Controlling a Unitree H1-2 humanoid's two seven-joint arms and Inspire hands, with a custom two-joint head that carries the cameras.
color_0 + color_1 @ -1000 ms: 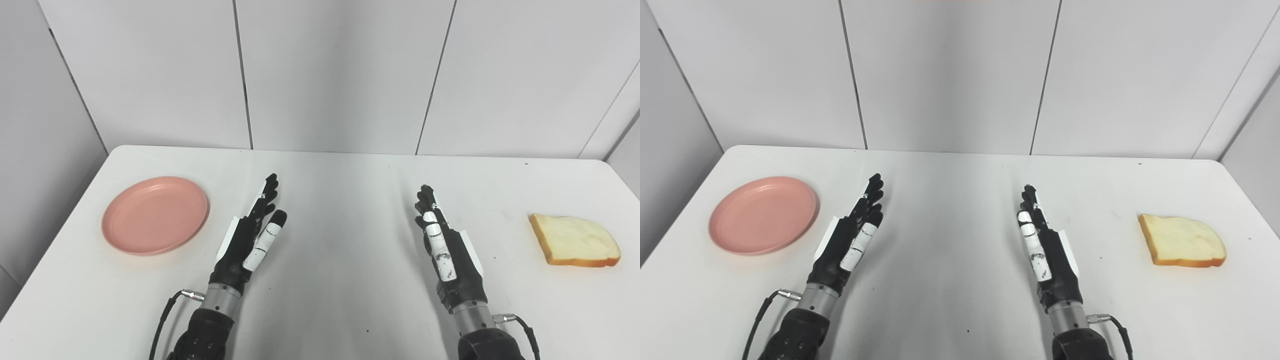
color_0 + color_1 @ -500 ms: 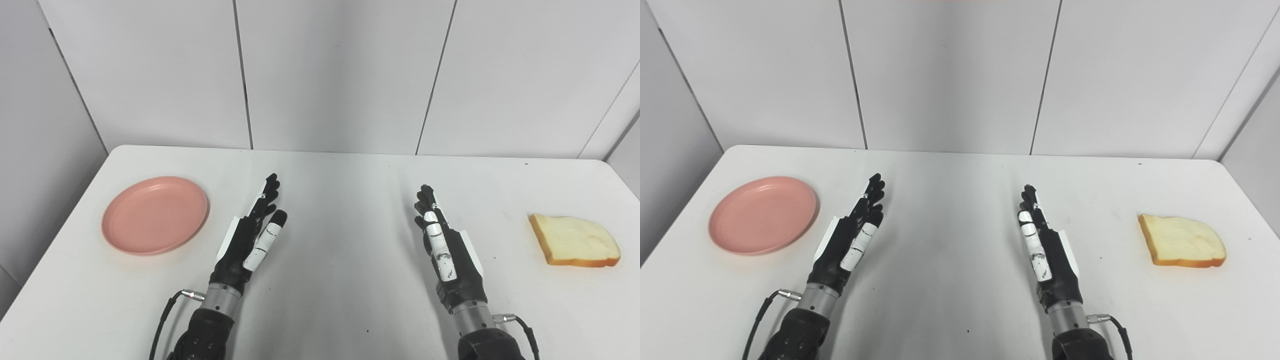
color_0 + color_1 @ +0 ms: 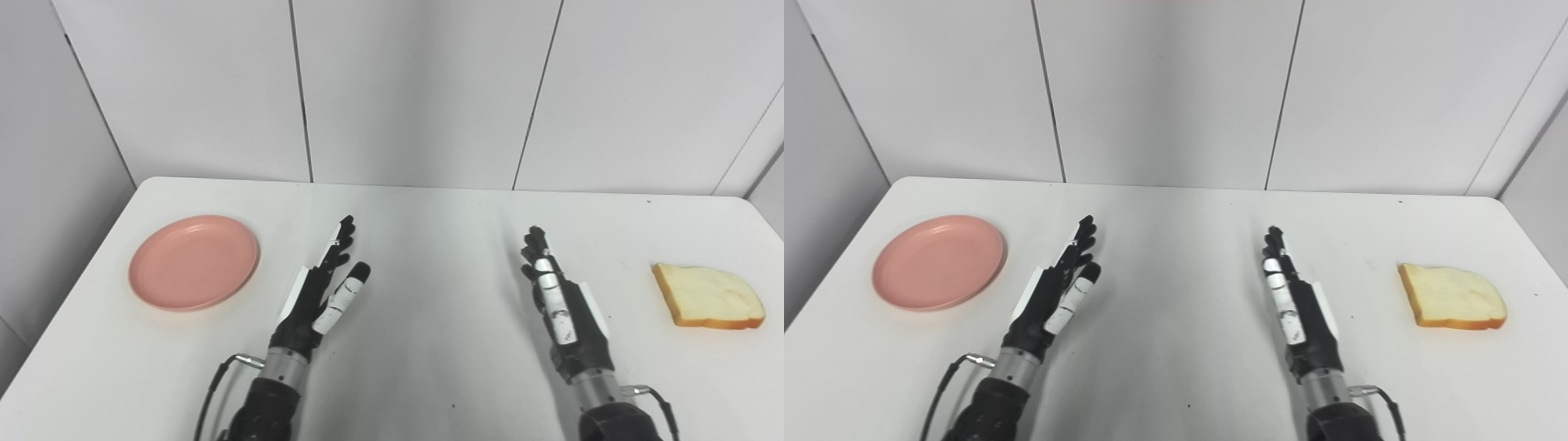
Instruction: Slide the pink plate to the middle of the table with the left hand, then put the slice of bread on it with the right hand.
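1. The pink plate point(image 3: 193, 262) lies flat near the left edge of the white table point(image 3: 429, 220), well away from the table's middle and with nothing on it.
2. The left hand point(image 3: 318, 291) is to the right of the plate, apart from it, above the near half of the table. Its fingers point(image 3: 340, 242) are stretched out straight and point toward the far wall, the thumb point(image 3: 343, 294) stands off to the side, and it holds nothing.
3. The right hand point(image 3: 560, 297) is across the bare middle of the table, set edge-up with its fingers extended forward and close together; it grips nothing either.
4. The slice of bread point(image 3: 708, 296) lies flat near the right edge of the table, well apart from the right hand, crust toward the near side.
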